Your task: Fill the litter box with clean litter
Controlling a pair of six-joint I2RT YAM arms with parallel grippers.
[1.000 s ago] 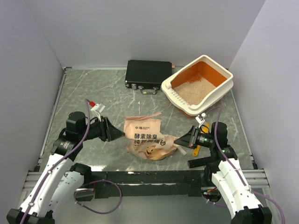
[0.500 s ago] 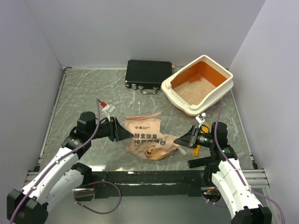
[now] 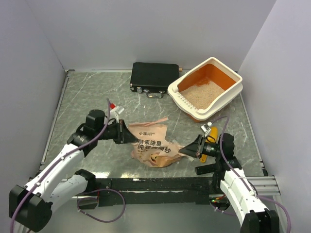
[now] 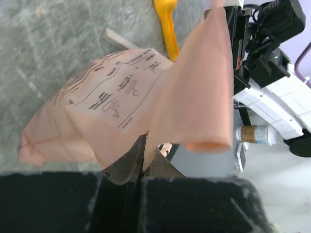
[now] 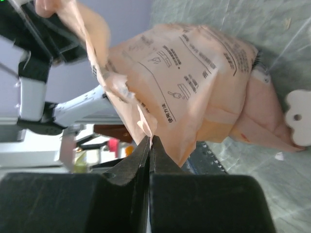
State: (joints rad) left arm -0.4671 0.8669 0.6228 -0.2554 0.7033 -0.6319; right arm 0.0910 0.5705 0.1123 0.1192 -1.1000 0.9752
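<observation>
From above, the litter box (image 3: pixel 236 85) sits in the upper right of the frame, turned at an angle on the grey marbled table (image 3: pixel 82 92), with its slotted grille end pointing toward the lower left. The clean litter (image 3: pixel 201 95) lies inside it as a pale tan patch on the orange floor, and bare orange shows toward the far corner. A flat black case (image 3: pixel 154 76) lies just left of the box at the top centre.

The crumpled paper bag (image 3: pixel 153 145) lies in the lower middle, between the two arms. The left gripper (image 3: pixel 130 137) is at the bag's left edge with its jaws pressed together on the paper. The right gripper (image 3: pixel 184 151) is at the bag's right edge, pinched the same way. A yellow scoop (image 3: pixel 210 137) lies just beside the right wrist.

In the left wrist view, the black fingers meet at the bottom centre, clamped on a fold of the bag. A peach flap rises toward the top of the frame. The scoop shows at the top centre and the other arm at the right.

In the right wrist view, the fingertips close to a thin line at the bottom centre, nipping the bag's torn edge. The printed panel fills the middle, and table shows at the upper right.
</observation>
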